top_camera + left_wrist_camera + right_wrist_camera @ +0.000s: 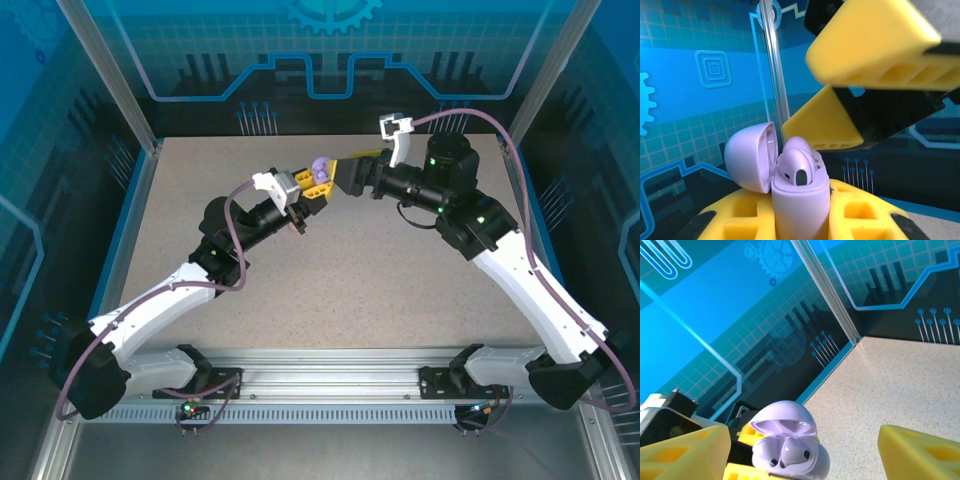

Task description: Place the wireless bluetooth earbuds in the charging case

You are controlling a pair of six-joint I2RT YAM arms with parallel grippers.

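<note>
**benchrat:** So how far along is this one? Looks nearly wrapped up to me.

**solderjoe:** Pretty much, I'd say. The left end effector (800,227) is clamped tight around the lower half of the charging case (790,462) and holds it up off the counter (400,290). The lid (782,417) is hinged right back from the case body. Two lilac earbuds (806,454) sit inside the case side by side, one per well as far as the right wrist view shows.

**benchrat:** And the right end effector (347,168)? Is it carrying anything?

**solderjoe:** Nope. It sits just beside the case on the open side, jaws spread wide with nothing between them. One yellow finger hangs just above the buds and the other is higher up. Neither looks to be touching the case, though it's close.

**benchrat:** So what's left then?

**solderjoe:** My guess is a seating check. In the left wrist view, the bud nearest the camera seems to ride a bit high over the case rim, so it might want a nudge down. Can't tell for sure from that angle. After that the lid is open and would need flipping shut, if the task even wants that. Besides the two buds I see nothing else in the case.
</note>
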